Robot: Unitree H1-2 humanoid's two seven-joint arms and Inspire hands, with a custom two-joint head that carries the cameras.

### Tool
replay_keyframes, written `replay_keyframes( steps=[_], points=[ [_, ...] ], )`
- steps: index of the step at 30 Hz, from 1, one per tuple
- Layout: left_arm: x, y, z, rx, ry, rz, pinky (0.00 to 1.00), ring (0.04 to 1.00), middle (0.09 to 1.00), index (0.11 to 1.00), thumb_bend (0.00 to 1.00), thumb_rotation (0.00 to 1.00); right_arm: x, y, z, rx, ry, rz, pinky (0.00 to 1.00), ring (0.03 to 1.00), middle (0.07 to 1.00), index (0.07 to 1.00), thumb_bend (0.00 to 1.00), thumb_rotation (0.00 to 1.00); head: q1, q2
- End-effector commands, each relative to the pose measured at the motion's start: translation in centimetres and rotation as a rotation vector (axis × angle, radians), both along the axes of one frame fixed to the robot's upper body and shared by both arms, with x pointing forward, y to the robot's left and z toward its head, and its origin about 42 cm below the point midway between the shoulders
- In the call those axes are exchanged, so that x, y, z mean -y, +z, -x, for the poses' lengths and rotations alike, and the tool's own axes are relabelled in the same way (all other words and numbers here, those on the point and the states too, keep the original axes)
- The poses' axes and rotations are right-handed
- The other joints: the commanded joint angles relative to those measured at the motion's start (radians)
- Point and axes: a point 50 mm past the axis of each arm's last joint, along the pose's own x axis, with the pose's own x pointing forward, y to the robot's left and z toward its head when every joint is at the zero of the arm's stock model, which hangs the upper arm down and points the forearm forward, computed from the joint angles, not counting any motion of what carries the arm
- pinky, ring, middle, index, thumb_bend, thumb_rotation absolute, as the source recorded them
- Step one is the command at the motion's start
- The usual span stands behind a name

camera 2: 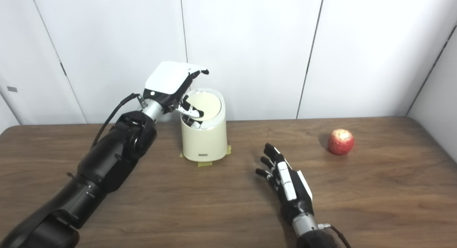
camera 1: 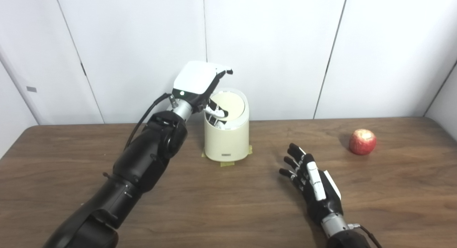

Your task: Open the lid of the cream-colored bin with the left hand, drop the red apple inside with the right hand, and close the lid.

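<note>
The cream-colored bin (camera 1: pixel 226 140) stands at the back middle of the table, its round swing lid (camera 1: pixel 231 104) tilted. My left hand (camera 1: pixel 200 84) hovers over the bin's left rim, its thumb (camera 1: pixel 217 110) resting on the lid's left edge and the fingers spread above; it grips nothing. The red apple (camera 1: pixel 362 142) lies on the table at the right, also in the right eye view (camera 2: pixel 341 142). My right hand (camera 1: pixel 310 178) hovers open and empty above the table between the bin and the apple, fingers stretched forward.
The wooden table (camera 1: pixel 228 205) ends at a white panelled wall (camera 1: pixel 271 44) just behind the bin. Yellow tape tabs (camera 1: pixel 227 164) hold the bin's base to the table.
</note>
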Motion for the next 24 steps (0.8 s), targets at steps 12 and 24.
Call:
replay_keyframes(
  steps=[12,24],
  points=[
    [0.7,1.5,-0.7,0.041,-0.047,-0.095,0.82,0.837,0.825,0.831,1.00,0.08,-0.8,-3.2,1.9,-0.158,0.016,-0.024,0.78,0.912,0.935,0.899,0.56,0.90,-0.004,0.003],
    [0.7,2.0,0.1,0.026,-0.059,-0.084,0.82,0.832,0.829,0.833,0.99,0.09,-0.9,-3.0,1.9,-0.161,0.018,-0.022,0.78,0.912,0.938,0.901,0.56,0.91,-0.006,0.011]
  ],
)
